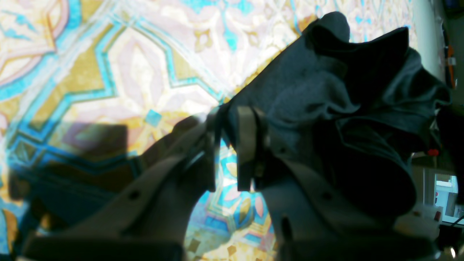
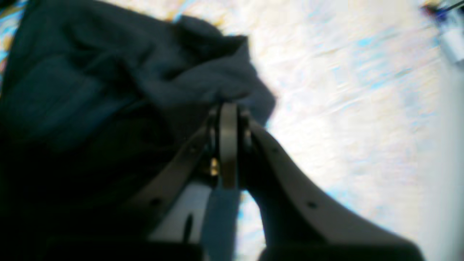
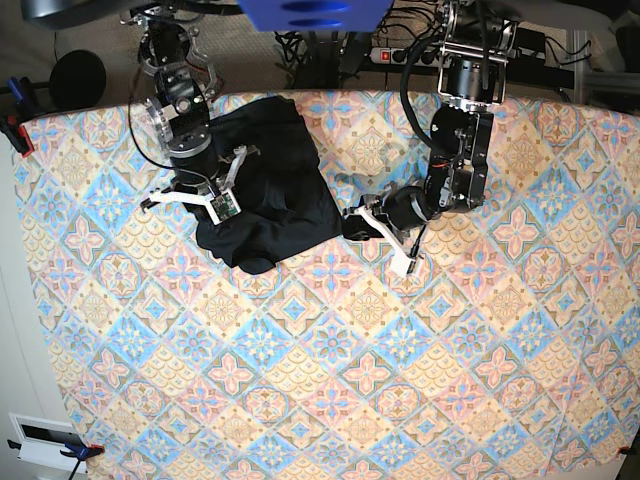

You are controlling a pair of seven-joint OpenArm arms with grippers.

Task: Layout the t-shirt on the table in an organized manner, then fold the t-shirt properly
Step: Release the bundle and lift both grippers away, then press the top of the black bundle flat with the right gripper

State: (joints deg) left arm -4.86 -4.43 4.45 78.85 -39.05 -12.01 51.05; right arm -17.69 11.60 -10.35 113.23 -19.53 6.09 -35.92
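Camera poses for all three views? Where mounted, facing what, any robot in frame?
Left wrist: on the left arm, looking along the left tool at the t-shirt edge.
Right wrist: on the right arm, behind the shut right tool gripping bunched t-shirt.
Base: overhead, looking down on the table; both arms visible.
Shared: all show the t-shirt on patterned cloth.

Overhead base, two close wrist views

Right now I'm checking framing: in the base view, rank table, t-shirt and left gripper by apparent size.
1. table, fills nearly the view.
2. t-shirt, a bunched dark heap.
3. left gripper, smallest, at the shirt's edge.
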